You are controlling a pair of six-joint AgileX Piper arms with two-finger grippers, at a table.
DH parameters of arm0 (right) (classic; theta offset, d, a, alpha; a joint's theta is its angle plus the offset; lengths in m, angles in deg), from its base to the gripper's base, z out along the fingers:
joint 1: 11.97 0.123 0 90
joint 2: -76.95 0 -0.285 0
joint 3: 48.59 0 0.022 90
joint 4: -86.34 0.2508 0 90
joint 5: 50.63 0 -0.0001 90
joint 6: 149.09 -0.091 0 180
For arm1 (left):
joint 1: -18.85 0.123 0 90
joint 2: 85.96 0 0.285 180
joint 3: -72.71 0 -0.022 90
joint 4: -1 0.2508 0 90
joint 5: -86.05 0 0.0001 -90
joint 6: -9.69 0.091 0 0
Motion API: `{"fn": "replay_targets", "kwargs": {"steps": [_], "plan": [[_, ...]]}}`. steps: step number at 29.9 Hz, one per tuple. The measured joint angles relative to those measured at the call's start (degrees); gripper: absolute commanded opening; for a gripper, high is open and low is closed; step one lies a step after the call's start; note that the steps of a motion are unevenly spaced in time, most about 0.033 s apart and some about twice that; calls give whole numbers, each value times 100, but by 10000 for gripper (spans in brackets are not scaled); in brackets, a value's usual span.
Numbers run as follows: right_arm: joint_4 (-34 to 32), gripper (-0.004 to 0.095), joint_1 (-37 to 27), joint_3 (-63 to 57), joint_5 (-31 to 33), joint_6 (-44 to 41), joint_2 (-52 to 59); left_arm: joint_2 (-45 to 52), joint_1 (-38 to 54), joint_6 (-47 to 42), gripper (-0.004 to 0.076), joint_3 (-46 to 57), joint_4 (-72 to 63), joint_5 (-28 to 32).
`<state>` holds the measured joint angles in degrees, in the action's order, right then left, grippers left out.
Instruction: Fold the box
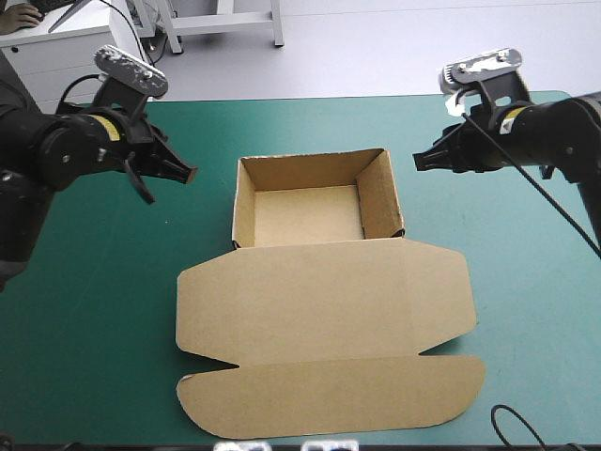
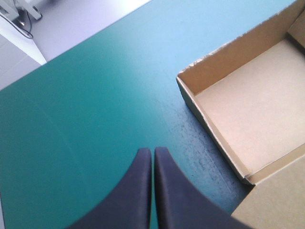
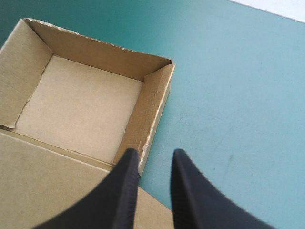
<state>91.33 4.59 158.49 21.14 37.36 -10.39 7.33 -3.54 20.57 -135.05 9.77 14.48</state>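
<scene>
Teal-green cover (image 1: 94, 310) spreads across the table, and on it the brown box (image 1: 310, 218) stands between the two grippers as an open tray with four raised walls. Its lid (image 1: 319, 310) lies flat on the cover toward the near edge, rounded flaps spread out. The left gripper (image 1: 188, 174) hovers beside the tray's left wall, apart from it, with its tips pointing toward the box. Its black fingers (image 2: 138, 191) press together into one pointed arch with only a hairline slit between them, and they hold nothing. A corner of the tray lies ahead of these fingers and off to one side, with bare cover in between. The right gripper (image 1: 420, 162) hangs near the tray's right wall, fingers slightly parted and empty, a narrow strip of cover showing between them. In its wrist view one fingertip overlaps the wall's end by the lid, and whether they touch cannot be told.
</scene>
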Motion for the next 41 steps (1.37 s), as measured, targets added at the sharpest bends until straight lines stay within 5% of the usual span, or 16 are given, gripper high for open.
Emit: {"fn": "replay_targets", "kwargs": {"steps": [13,28,41], "plan": [[-165,-14,0,-615,5,237,790,1212,0,49,-8,552,24,-4],[-300,3,0,-1480,-605,168,266,3348,0,-224,-8,4904,-244,-4],[490,516,0,-1486,-1223,435,-1320,4800,0,-741,-8,6194,-249,-4]]}}
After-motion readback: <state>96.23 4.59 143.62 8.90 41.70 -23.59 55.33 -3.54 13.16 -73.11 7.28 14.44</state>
